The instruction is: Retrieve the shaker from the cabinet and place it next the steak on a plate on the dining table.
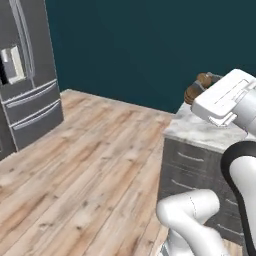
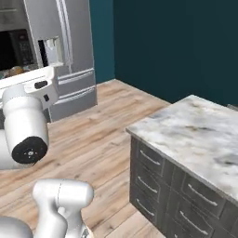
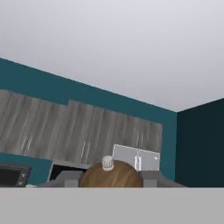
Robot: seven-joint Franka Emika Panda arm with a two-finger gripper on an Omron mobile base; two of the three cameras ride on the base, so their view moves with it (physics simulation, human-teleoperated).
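Holding the shaker (image 1: 196,88) at the end of the white arm, the tool (image 1: 199,89) hangs just past the near corner of the desk (image 1: 200,131) in the left base view, raised clear above the marble top. Brown turned wood pokes out beyond the white hand there, and a dark finger (image 1: 215,77) shows against it. In the hand view, the rounded brown body of the shaker (image 3: 112,175) sits right at the tool (image 3: 112,181), with its small pale knob on top, and grey finger parts flank it on either side, pressed close to the wood.

Far beyond the tool in the hand view, grey wood-grain wall cabinets (image 3: 87,131) run along a teal wall under a pale ceiling; whether any door stands open I cannot tell. Below them sits a dark microwave (image 3: 11,176).

Beneath and beside the tool in the left base view, grey drawers (image 1: 192,170) with metal handles sit under the marble. The right base view shows the marble desk (image 2: 195,135) from the other side. Well away from the tool across the wooden floor (image 1: 85,165), a steel fridge (image 1: 27,75) stands against the wall.
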